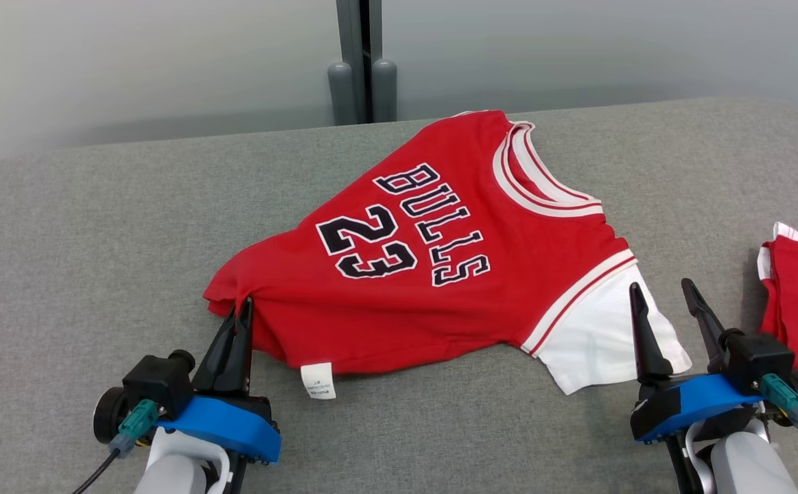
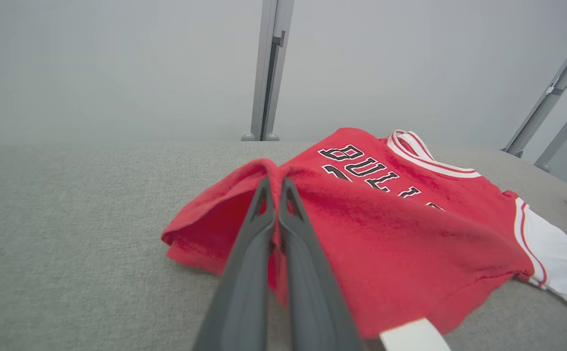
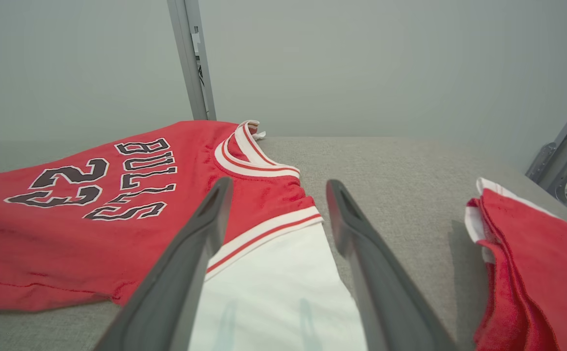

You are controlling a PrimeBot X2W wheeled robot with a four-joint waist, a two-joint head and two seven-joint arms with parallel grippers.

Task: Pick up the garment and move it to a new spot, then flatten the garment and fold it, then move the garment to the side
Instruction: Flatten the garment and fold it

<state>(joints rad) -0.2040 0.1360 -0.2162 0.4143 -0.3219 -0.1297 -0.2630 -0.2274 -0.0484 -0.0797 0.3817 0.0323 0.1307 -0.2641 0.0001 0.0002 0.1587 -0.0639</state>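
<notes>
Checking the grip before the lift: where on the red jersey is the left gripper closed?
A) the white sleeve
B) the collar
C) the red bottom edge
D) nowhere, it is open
C: the left gripper is shut on a raised fold of red cloth at the bottom edge of the jersey, away from the collar and white sleeve.

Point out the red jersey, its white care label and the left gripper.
red jersey [image 1: 378,319]: head view, red cloth below the number.
care label [image 1: 318,381]: head view, its middle.
left gripper [image 1: 245,305]: head view, fingertips shut on the hem.
</notes>
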